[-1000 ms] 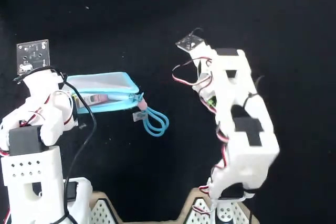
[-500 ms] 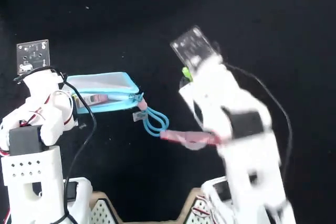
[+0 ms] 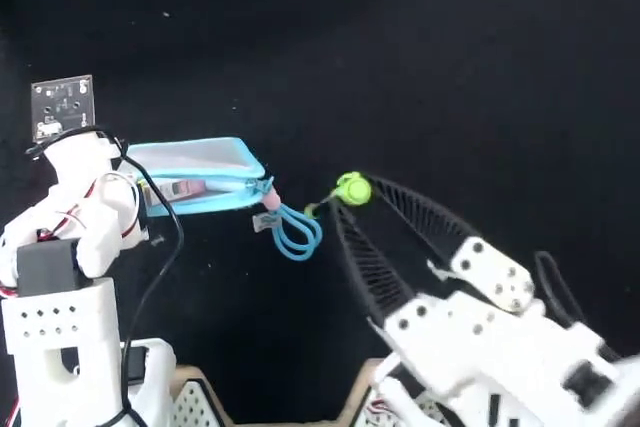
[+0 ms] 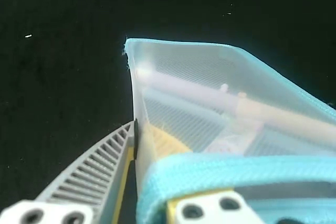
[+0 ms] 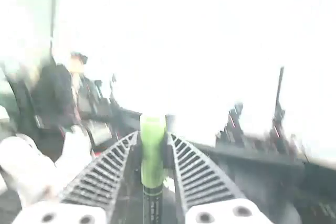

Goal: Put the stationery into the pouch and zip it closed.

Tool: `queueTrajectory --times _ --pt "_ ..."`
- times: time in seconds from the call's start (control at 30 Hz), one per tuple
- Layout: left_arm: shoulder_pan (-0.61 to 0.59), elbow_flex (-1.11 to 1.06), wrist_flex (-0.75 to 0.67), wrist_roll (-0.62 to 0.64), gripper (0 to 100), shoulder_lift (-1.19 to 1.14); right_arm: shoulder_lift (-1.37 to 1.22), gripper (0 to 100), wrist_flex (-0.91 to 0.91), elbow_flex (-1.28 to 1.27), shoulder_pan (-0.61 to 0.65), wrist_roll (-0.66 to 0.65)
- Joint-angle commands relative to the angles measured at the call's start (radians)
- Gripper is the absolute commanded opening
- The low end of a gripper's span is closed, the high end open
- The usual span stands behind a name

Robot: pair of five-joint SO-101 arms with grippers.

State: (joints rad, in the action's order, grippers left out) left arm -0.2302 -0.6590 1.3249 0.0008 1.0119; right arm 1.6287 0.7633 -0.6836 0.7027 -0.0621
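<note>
We are mid-loading. The right gripper [image 3: 355, 197] has its fingers clenched on a green marker [image 3: 352, 188], held tipped upward near the pouch's blue loop [image 3: 297, 232]. The left gripper [image 4: 135, 129] is clamped on one end of the mesh pouch [image 3: 195, 169], which lies on the bench [image 3: 450, 77] with stationery inside. Next, we judge, the marker must swing down to the pouch mouth. We can read no print.

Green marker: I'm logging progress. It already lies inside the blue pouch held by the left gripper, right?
No. The green marker is outside the blue pouch, clamped in the right gripper, as the right wrist view shows. The left gripper does hold that pouch.
</note>
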Motion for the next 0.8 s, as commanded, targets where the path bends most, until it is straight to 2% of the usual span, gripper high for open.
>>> queueTrajectory --times 0.0,0.3,0.77 --pt "0.002 0.012 -0.015 -0.002 3 0.003 0.007 1.1 -0.16 -0.082 0.054 0.009" --pt "0.001 0.012 -0.015 -0.002 3 0.003 0.015 1.1 -0.423 -0.315 0.18 0.009" --pt "0.001 0.012 -0.014 -0.002 3 0.003 0.015 1.1 -0.689 -0.65 0.21 0.0"
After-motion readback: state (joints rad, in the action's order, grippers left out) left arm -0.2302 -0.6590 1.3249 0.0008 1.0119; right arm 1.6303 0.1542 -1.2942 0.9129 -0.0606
